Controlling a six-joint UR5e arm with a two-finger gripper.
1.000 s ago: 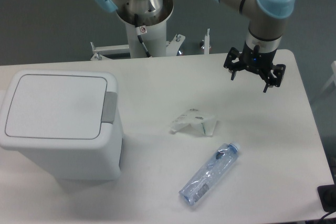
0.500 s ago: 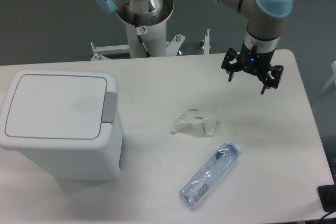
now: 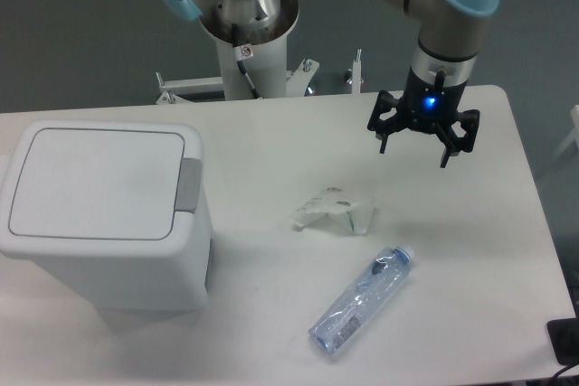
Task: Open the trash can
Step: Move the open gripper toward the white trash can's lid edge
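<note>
The trash can [image 3: 104,214] is a large white boxy bin at the left of the table. Its flat lid lies shut, and a grey push-button tab [image 3: 188,184] sits on its right rim. My gripper [image 3: 413,150] hangs over the right part of the table, far to the right of the bin. Its black fingers are spread open and hold nothing, and a blue light glows on its body.
A crumpled white paper piece [image 3: 333,209] lies mid-table. A flattened clear plastic bottle [image 3: 362,299] with a blue label lies nearer the front. The arm's base column [image 3: 249,38] stands behind the table's back edge.
The gripper has shifted left and slightly lower, toward the table's middle, and has turned a little. The bin, paper and bottle have not moved.
</note>
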